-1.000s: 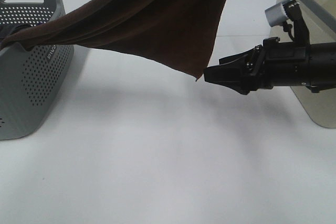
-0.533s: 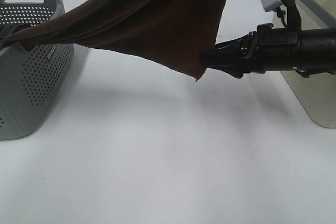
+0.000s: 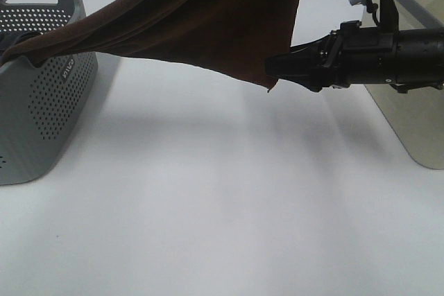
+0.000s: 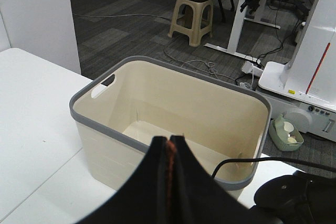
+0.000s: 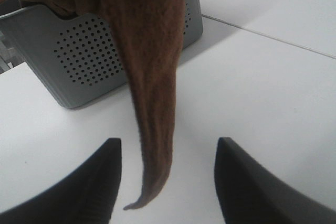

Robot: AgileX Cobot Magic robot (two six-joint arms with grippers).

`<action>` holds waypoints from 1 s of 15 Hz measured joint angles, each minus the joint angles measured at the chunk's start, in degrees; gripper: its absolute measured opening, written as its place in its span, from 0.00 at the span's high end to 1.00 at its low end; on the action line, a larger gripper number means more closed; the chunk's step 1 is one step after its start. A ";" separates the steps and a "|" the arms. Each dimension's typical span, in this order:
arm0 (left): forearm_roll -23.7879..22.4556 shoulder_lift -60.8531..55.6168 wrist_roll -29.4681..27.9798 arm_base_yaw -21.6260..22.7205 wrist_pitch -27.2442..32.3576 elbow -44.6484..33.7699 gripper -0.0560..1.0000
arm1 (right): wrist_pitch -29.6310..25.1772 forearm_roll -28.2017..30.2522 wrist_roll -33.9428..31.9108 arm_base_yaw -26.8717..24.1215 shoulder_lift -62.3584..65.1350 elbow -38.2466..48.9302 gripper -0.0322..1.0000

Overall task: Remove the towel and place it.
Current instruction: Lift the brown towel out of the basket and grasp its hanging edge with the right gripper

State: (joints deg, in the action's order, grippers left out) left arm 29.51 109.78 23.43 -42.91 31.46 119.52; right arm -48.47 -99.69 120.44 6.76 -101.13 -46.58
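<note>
The dark reddish-brown towel (image 3: 208, 25) hangs from above the top of the exterior view, one end still draped over the grey basket (image 3: 41, 102). In the left wrist view my left gripper (image 4: 169, 140) is shut, with a thin strip of the towel (image 4: 169, 174) pinched between its fingers. My right gripper (image 3: 272, 67) reaches in from the right at the towel's lowest hanging corner. The right wrist view shows that gripper (image 5: 168, 141) open, its two fingers on either side of the dangling towel (image 5: 152, 103) corner, apart from it.
The grey perforated basket (image 5: 79, 51) stands at the left with dark items (image 3: 14, 38) inside. A beige bin (image 3: 416, 123) with a grey rim stands at the right; the left wrist view looks down into this bin (image 4: 173, 108). White tabletop lies between them.
My right gripper has moved left and upward, bringing its open fingers around the towel's hanging corner. The towel's lower edge has shifted slightly right.
</note>
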 joint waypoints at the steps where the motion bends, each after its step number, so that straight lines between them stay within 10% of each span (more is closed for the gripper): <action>1: 0.00 0.00 0.00 0.00 -0.11 0.00 0.95 | 0.00 0.00 0.00 0.00 0.00 0.00 0.47; 15: 0.52 0.17 0.00 0.00 -1.49 0.00 0.95 | 1.15 -0.11 0.00 3.55 -1.43 -2.64 0.48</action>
State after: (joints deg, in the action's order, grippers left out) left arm 30.02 109.95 23.43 -42.91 29.97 119.52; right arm -47.33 -99.81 120.44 10.31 -102.56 -49.22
